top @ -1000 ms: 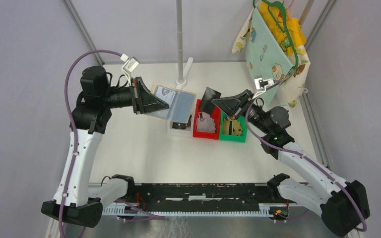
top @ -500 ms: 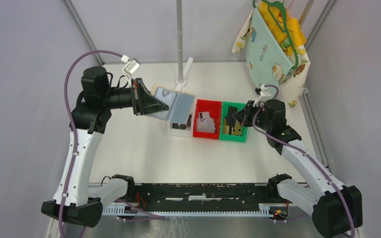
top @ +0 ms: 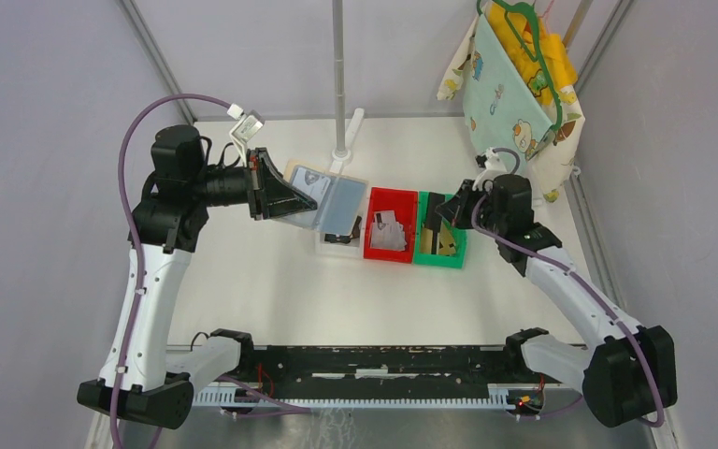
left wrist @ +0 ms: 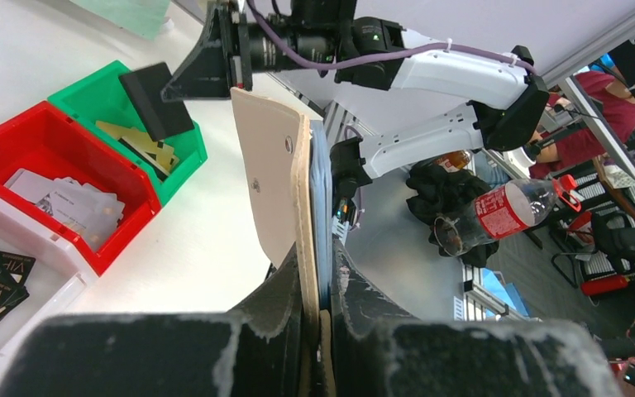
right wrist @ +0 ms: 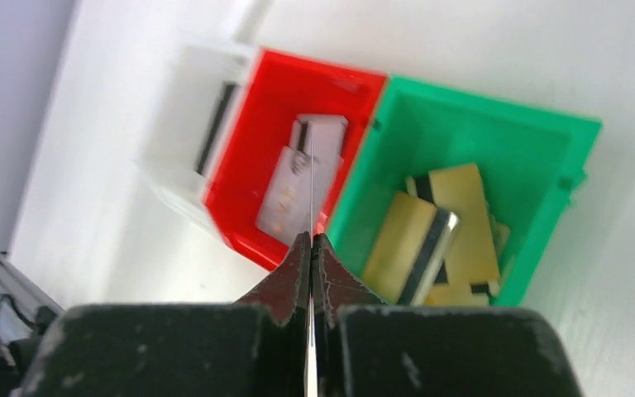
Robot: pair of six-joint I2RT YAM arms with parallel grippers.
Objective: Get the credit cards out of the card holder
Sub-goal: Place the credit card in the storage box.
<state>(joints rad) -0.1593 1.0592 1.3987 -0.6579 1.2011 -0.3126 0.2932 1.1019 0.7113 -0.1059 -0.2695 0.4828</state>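
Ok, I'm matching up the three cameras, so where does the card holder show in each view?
Top external: the card holder lies open, left of centre, pinched by the left gripper.
Left wrist: the card holder is at centre, seen edge-on, standing up from between the fingers.
Right wrist: not in it.
Shared landmark: the red bin, also in the left wrist view and the right wrist view.

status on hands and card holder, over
Left hand shut on flat tan card holder, held on edge. Right hand shut on thin black card above green plastic bin. Nothing seen blocking.
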